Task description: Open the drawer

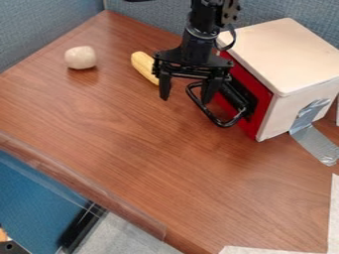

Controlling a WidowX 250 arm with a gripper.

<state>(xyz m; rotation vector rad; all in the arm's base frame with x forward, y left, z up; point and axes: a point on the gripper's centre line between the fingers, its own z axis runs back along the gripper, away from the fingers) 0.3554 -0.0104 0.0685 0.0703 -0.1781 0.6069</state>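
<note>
White paper [271, 250] lies at the near edge of the brown wooden table [132, 149], with more of it up the right side. From the left, a blue fabric partition [46, 30] stands along the table's left edge, and a second panel runs behind its far edge. A pale, rounded object [81, 58] sits near the left edge, toward the far left corner. To its right, a yellow, elongated piece [143, 66] lies aslant on the wood, its right end just beside my gripper [185, 99], or partly behind it as seen from here.

I hang down over the far half of the table, jaws spread wide apart, with nothing clamped in them. The drawer's black looped handle [218, 120] is right by them: its left end shows in the gap between my fingers, and the loop runs on rightward and nearer the camera, past the finger on the right. Whether that finger touches it, I cannot tell.

Just right of me is the drawer's red front [263, 113], set in the side of a pale box [285, 52] that faces left, in the table's far right part. Silvery tape [316, 144] runs from the box's near side down onto the wood.
</note>
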